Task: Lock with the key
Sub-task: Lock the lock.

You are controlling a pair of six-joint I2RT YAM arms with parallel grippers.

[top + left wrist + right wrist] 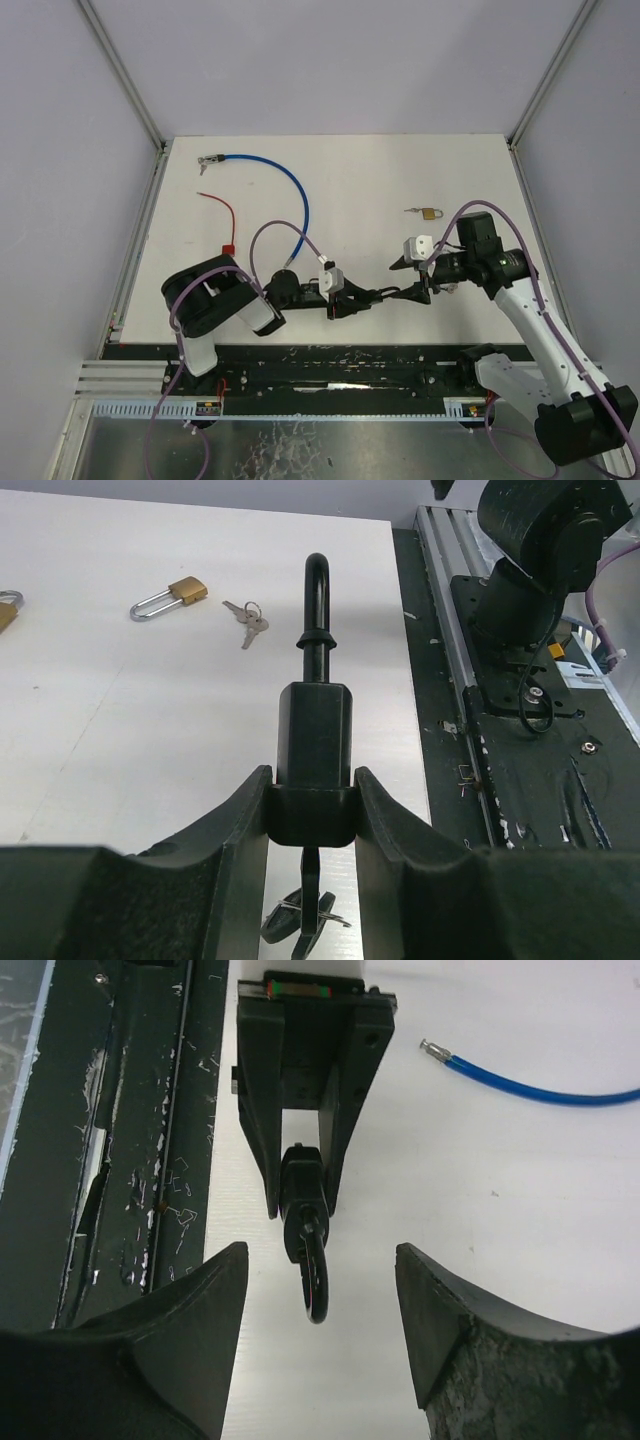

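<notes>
Nearest the left wrist camera, the left gripper [312, 780] is seen partly closed on the black padlock [315, 730], with its two fingers [245, 820] clamped against opposite sides of the body. The padlock is held near the front edge of the table [120, 740], apparently clear of the surface. Its shackle [317, 590] is pointed away toward the right arm. A key [306, 920] hangs at the underside of the body, between the fingers. Whether it is fully seated in the keyway cannot be told.

The right gripper [320, 1260] is spread wide and nothing is held in it. The end of the shackle reaches into the gap between its fingers and is touched by neither.

Handling: the padlock is judged to be rigid, compact and dense for its bulk. Its smooth sides are expected to slip under torque, so a firm hold across the flat of the body is required of the left gripper. The shackle is stiff and can be pressed on its crown to be driven home. The key is thin, light and easily tilted. It is best pinched across its flat bow, close to the body, and turned about the keyway axis.

A brass padlock [170, 598] and loose keys [247, 622] lie well apart from the held padlock, farther out on the table, and are not involved.
</notes>
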